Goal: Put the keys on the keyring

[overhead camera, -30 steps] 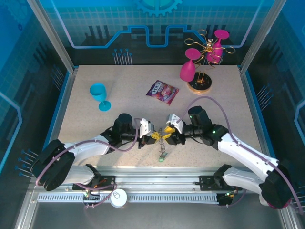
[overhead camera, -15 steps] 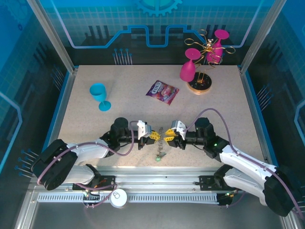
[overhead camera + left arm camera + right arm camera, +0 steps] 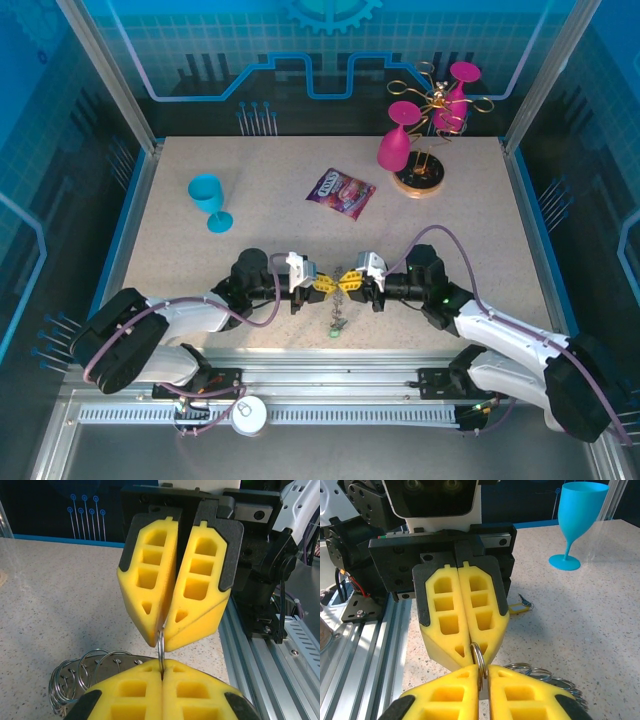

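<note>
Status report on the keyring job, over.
Left gripper shut on one keyring loop, right gripper still closing on it, tip to tip. One yellow key lying apart. Nothing blocking.

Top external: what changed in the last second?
Right pincer backed off rightward, its elbow dropping, then closed back in toward the left pincer, which barely moved. The left is shut on the keyring between them, the right still closing on it. Blue goblet, snack bag and wire stand unchanged.
</note>
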Robot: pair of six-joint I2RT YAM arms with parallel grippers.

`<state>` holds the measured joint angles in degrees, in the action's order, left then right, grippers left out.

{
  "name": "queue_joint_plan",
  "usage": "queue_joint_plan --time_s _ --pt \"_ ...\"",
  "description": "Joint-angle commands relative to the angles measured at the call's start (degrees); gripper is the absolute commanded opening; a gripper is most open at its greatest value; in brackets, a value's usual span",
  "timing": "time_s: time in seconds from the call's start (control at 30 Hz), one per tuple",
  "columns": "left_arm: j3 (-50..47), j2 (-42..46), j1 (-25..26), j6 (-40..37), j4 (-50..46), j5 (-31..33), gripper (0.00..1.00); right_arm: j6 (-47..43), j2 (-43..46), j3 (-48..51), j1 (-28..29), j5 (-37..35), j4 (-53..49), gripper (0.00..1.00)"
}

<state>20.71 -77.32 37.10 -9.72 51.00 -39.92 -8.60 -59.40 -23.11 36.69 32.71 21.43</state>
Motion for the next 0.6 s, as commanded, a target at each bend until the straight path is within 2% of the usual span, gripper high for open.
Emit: queue_joint_plan --time_s 0.0,0.1,0.17,0.2,0.3,0.37,0.57 --pt "-0.40 -0.37 0.42 0.82 4.39 -2.09 0.00 -1.72 -1.09 -0.75 0.75 2.03 1.93 0.13" --pt "-0.53 -0.66 0.31 1.08 5.33 -2.08 0.00 -2.07 -1.73 -1.37 0.95 2.66 1.90 0.11" --pt "-0.51 -0.73 0.39 1.21 5.38 -1.79 0.00 -2.44 -2.03 -1.92 0.93 2.87 1.41 0.01" --pt "-0.56 -0.73 0.37 1.12 5.27 -1.21 0.00 -2.92 -2.04 -2.32 0.94 3.04 0.61 0.00" --pt "-1.01 0.58 0.32 0.25 3.43 1.66 0.24 -5.48 -1.33 -4.92 0.99 2.74 -6.70 0.00" --pt "-0.93 3.00 0.34 -1.67 -0.71 3.20 0.30 -8.36 -0.82 -7.93 1.17 0.58 -15.32 0.00" --pt "2.54 12.52 0.32 -10.71 -22.56 6.87 0.32 -18.52 -2.13 -18.04 3.04 -7.17 -37.31 0.00"
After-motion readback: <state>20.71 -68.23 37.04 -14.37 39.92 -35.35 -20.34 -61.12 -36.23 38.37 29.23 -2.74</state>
